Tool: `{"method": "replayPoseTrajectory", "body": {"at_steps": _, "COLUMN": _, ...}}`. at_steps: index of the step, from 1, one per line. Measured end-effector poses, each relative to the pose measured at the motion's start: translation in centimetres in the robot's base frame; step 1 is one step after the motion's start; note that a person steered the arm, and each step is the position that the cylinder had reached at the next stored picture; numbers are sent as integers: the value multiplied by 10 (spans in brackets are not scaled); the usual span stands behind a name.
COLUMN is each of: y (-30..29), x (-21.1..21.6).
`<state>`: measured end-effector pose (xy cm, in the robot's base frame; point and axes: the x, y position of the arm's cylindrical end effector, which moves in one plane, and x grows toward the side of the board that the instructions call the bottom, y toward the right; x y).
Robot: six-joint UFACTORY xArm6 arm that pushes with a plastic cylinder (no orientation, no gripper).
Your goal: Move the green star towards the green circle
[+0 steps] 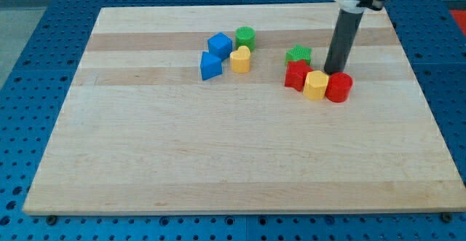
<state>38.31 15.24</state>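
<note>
The green star lies right of the board's middle, at the top of a tight cluster. The green circle lies further to the view's left, near the top. My tip is down on the board to the right of the green star, a short gap away, just above the red cylinder and the yellow hexagon. A red star sits directly below the green star, touching it.
A blue cube, a blue wedge-like block and a yellow heart crowd just below and left of the green circle. The wooden board ends in a blue pegboard surround.
</note>
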Motion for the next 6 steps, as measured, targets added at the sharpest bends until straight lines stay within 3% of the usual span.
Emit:
{"method": "replayPoseTrajectory", "body": {"at_steps": 3, "y": -45, "x": 0}}
{"method": "replayPoseTrajectory", "body": {"at_steps": 6, "y": -46, "x": -22}}
